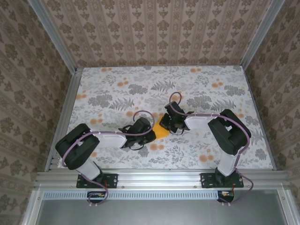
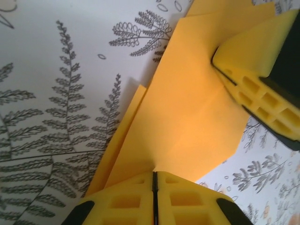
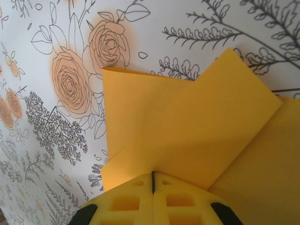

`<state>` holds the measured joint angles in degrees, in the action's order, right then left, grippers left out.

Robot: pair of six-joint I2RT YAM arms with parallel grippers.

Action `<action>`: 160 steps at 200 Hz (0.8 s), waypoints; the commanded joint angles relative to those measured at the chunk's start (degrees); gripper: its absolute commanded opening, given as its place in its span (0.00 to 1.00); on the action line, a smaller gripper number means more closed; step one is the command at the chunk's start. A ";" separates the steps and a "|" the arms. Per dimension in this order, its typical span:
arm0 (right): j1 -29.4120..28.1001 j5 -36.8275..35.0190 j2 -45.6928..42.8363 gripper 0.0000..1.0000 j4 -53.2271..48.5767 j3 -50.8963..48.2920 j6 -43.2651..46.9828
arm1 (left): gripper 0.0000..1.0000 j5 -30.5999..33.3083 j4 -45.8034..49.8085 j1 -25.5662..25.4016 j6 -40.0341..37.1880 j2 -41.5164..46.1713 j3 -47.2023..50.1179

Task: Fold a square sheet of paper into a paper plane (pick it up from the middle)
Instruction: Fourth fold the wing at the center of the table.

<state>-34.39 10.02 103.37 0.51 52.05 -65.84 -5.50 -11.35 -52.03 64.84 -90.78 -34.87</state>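
table: floral-printed surface carrying everything. paper: orange-yellow sheet, partly folded into overlapping flaps, lying near the table's middle, between my two grippers. my left gripper: closed tight, pinching one edge of the paper. my right gripper: likewise closed, clamped on the paper's other side; one of its fingers rests on the paper in the left wrist view.
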 commanded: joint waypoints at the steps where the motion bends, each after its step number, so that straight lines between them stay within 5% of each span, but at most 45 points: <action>1: 0.11 -1.76 1.39 0.00 -5.50 -1.34 -0.53 | 0.08 2.24 -2.41 0.60 2.81 -0.98 1.22; 117: 0.47 -2.74 2.32 0.00 -6.48 -2.22 -0.94 | 0.08 5.56 -0.72 1.49 2.93 6.07 6.72; 160: 0.47 -2.11 2.88 0.00 -5.52 -2.39 -1.28 | 0.09 4.43 -2.39 1.24 -2.45 6.42 2.33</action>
<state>-34.35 10.02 103.42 0.54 52.01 -66.24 -1.65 -14.90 -50.59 66.28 -84.55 -29.17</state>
